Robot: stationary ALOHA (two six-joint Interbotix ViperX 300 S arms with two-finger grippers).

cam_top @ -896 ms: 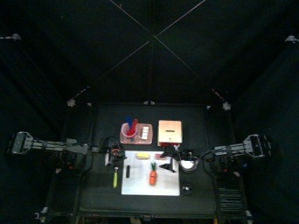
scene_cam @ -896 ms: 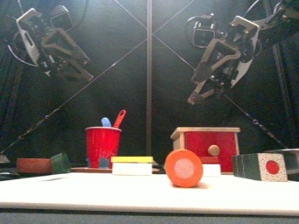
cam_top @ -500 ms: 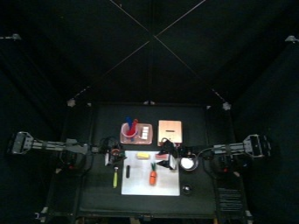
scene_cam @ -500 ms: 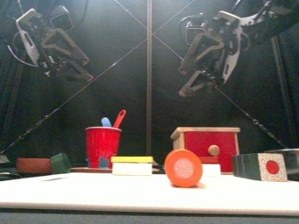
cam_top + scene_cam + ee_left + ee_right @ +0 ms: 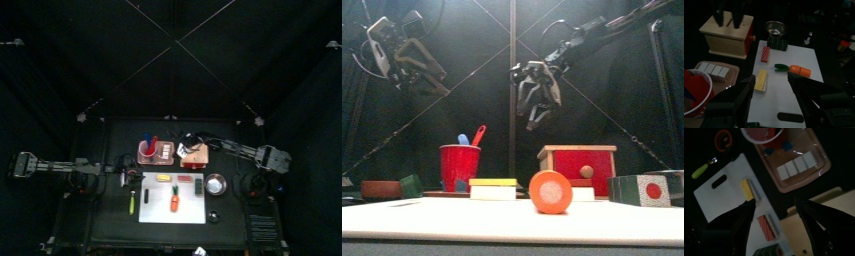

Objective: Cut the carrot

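Top view, carrot [image 5: 175,196] mid white board [image 5: 191,213], right pincer [image 5: 191,139] apart over wooden block [image 5: 197,151], left pincer [image 5: 134,178] apart at board's edge.

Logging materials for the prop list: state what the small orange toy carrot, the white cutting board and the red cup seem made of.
Small orange toy carrot: probably plastic, judging by its smooth, even colour and flat cut face. White cutting board: likely plastic, a plain matte sheet with a handle slot. Red cup: seemingly thin disposable plastic, with a glossy ribbed wall. None is certain from looks alone.
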